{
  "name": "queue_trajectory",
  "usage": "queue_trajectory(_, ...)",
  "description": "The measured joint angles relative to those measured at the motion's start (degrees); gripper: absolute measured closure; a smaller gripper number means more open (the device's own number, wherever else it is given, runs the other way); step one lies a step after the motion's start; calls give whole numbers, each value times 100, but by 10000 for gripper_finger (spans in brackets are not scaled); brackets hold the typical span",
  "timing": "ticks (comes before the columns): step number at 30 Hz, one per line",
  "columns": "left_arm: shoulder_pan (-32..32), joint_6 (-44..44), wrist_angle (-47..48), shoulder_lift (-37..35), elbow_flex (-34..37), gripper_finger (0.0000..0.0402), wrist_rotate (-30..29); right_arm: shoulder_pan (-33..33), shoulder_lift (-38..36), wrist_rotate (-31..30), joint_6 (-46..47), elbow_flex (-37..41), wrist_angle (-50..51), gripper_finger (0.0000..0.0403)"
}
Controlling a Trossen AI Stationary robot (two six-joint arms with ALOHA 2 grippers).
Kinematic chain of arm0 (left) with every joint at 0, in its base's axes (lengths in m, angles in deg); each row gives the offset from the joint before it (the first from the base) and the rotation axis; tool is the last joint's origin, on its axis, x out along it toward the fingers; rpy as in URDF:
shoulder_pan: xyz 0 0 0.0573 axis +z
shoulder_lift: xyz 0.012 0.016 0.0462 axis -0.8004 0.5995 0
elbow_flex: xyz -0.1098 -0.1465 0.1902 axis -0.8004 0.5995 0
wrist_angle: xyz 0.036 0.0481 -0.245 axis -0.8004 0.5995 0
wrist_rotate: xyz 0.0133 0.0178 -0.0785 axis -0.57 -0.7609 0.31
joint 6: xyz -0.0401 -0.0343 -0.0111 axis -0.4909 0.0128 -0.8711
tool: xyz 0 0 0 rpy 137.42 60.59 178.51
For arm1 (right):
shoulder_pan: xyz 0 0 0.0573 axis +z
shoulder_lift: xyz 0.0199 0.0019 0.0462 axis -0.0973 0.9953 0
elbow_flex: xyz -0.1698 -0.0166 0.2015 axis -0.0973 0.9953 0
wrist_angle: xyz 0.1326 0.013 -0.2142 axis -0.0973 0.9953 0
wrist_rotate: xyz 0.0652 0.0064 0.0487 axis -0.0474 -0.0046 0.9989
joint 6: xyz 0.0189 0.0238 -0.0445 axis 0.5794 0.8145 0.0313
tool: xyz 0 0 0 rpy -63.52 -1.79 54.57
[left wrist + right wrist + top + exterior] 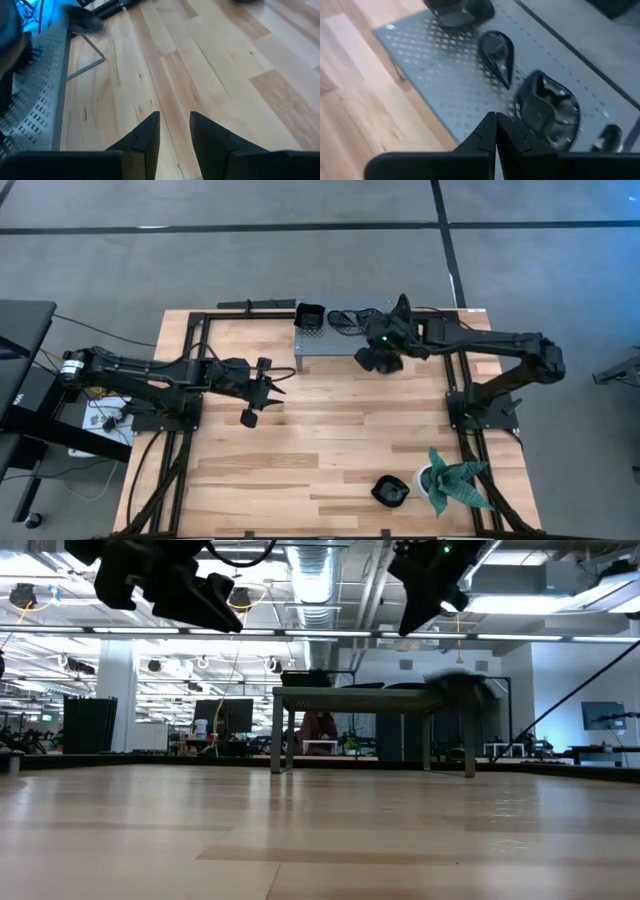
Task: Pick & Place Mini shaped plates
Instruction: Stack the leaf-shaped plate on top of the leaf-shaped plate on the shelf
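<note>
- Near worktop (330, 450) edge: one black mini plate (390, 491) beside plant (455, 482), right corner; wide bare wood mid-worktop.
- Left end effector (258, 392) spread, empty, above left-centre.
- Right end effector (496, 131) pressed together, empty, over far-edge shelf (445, 75) carrying teardrop plate (498, 54), wavy plate (547, 110).

The right arm (470, 340) hides part of the shelf (325, 345) and its plates.

You see a pale wood-plank table (330, 430), smooth and faintly sheened. The grey shelf (445, 80) looks like matt perforated metal. The mini shaped plates (547, 110) on it are glossy black.
</note>
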Motion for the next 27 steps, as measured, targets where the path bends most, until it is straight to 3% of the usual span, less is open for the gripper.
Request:
queue_trajectory(5, 0, -173, -8, -1, 0, 293, 2, 416, 58, 71, 270, -122, 8, 402)
queue_trajectory(10, 0, -173, -6, -1, 0, 293, 2, 981, 216, 403, 991, -129, 688, 402)
queue_trajectory(14, 0, -174, -7, -1, 0, 293, 2, 1372, 607, 591, 1060, -120, 1116, 396)
queue_trajectory(22, 0, -591, -11, -1, -2, 293, 3, 1530, 1727, 1725, 1142, -120, 1196, 315)
queue_trajectory(27, 0, -769, -9, -1, -2, 293, 3, 1521, 2311, 1888, 2089, -120, 1749, 267)
